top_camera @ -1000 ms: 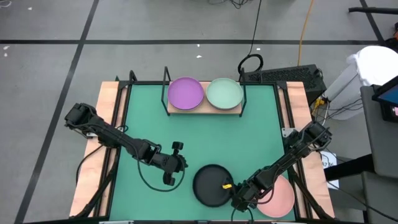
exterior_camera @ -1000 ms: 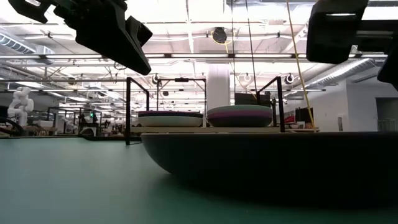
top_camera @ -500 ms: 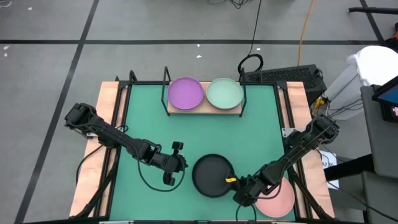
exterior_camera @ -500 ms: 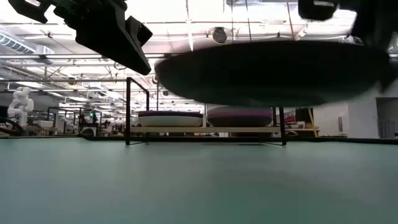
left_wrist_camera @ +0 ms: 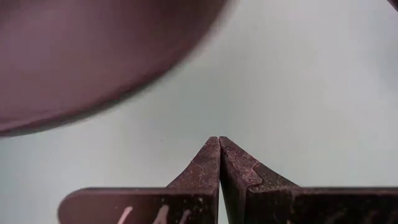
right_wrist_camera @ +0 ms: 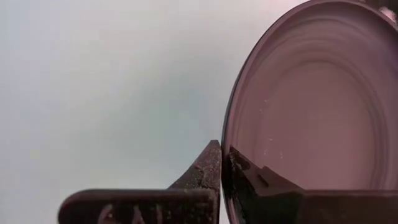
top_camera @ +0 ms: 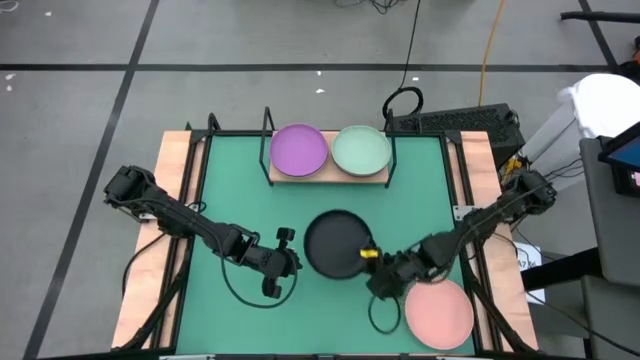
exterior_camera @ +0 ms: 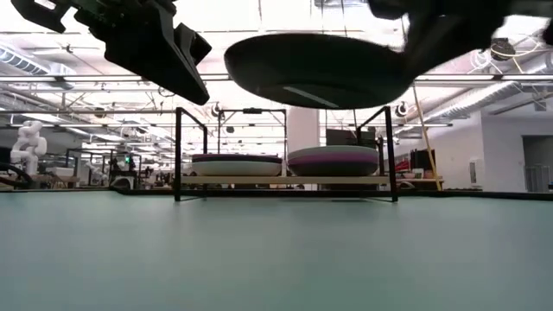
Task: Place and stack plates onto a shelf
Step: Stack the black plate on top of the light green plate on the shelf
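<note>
A black plate (top_camera: pixel 333 242) hangs above the middle of the green table, with my right gripper (top_camera: pixel 368 258) shut on it. In the low view the black plate (exterior_camera: pixel 315 69) is well clear of the tabletop. My left gripper (top_camera: pixel 297 262) hovers just left of the plate, shut on nothing; its wrist view shows its shut fingertips (left_wrist_camera: pixel 219 146) and the black plate's edge (left_wrist_camera: pixel 93 56). The shelf (top_camera: pixel 328 172) stands at the far edge and bears a purple plate (top_camera: pixel 299 149) and a pale mint plate (top_camera: pixel 361 150). A salmon pink plate (top_camera: pixel 438 312) lies flat near the right front corner. My right gripper pinches the black plate's rim (right_wrist_camera: pixel 226 142) on the plate's right, near side. One finger lies on the plate's inner face and the other under the rim. The fingers slant down from the table's right. The plate is lifted clear and nearly level.
The shelf's black wire posts (exterior_camera: pixel 177 151) rise at its ends. Wooden strips (top_camera: pixel 170 190) line the table's left and right sides. A cable loop (top_camera: pixel 380 312) dangles by my right arm. Bare green table lies between the black plate and the shelf.
My right gripper has risen and gone toward the far edge with the black plate. The plate has left the tabletop near the front edge and now hangs clear over the table's middle. The pink plate, partly covered by my arm before, now shows whole.
</note>
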Tool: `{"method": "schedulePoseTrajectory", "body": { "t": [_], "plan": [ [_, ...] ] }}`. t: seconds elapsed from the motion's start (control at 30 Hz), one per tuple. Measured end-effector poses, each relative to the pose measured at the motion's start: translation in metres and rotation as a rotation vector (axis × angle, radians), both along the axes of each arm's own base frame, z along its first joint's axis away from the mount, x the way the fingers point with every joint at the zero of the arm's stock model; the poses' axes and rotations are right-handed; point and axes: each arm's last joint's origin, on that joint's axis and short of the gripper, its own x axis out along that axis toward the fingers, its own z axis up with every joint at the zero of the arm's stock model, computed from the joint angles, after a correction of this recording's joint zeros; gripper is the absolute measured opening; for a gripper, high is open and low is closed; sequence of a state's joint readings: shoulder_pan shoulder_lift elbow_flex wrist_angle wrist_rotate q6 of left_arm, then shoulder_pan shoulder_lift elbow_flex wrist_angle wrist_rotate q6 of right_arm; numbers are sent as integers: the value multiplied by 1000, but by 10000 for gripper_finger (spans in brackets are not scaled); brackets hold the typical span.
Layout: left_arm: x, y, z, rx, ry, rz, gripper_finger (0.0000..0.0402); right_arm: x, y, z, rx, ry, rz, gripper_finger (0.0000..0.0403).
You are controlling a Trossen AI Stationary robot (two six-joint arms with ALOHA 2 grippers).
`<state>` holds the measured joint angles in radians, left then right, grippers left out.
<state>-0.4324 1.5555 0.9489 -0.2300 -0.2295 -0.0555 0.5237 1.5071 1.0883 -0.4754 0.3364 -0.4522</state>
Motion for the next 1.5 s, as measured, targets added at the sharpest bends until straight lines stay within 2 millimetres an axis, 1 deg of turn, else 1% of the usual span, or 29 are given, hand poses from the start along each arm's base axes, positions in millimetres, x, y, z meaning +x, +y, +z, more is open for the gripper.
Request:
{"method": "schedulePoseTrajectory", "body": {
  "t": [0.17,0.43,0.63,0.7,0.93,1.1,1.2,1.5],
  "plan": [
    [0,0,0,0,0,-1,3,11,-33,5,-27,-3,-77,0],
    [0,0,0,13,-5,-15,3,29,-94,7,-68,-10,-228,0],
    [0,0,0,15,-5,-18,3,39,-134,10,-26,-45,-257,0],
    [0,0,0,15,-5,-18,3,40,-146,11,-40,-62,-268,0],
    [0,0,0,15,-6,-18,3,39,-180,12,-75,-70,-336,0],
    [0,0,0,16,-6,-18,3,36,-204,12,-8,-66,-359,0],
    [0,0,0,16,-6,-18,3,33,-216,11,-1,-58,-397,0],
    [0,0,0,15,-6,-17,3,24,-240,10,33,-37,-486,0]
  ]
}}
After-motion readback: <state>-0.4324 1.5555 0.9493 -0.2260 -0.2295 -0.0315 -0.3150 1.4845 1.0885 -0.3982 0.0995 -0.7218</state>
